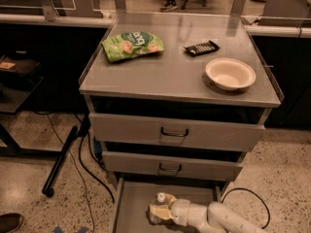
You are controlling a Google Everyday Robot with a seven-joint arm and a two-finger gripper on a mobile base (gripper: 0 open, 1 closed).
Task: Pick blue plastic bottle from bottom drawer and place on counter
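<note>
Warm, dim light fell from above and the far side, leaving a pale sheen on the far part of the counter (165,30). The bowl (230,73) cast a soft shadow to its near left. Recesses above the drawer fronts (126,130) lay in deep shadow. The bottom drawer (131,203) was murky, yet the white arm (228,218) showed bright there, its gripper (163,211) at the near edge, at the blue plastic bottle (156,208).
</note>
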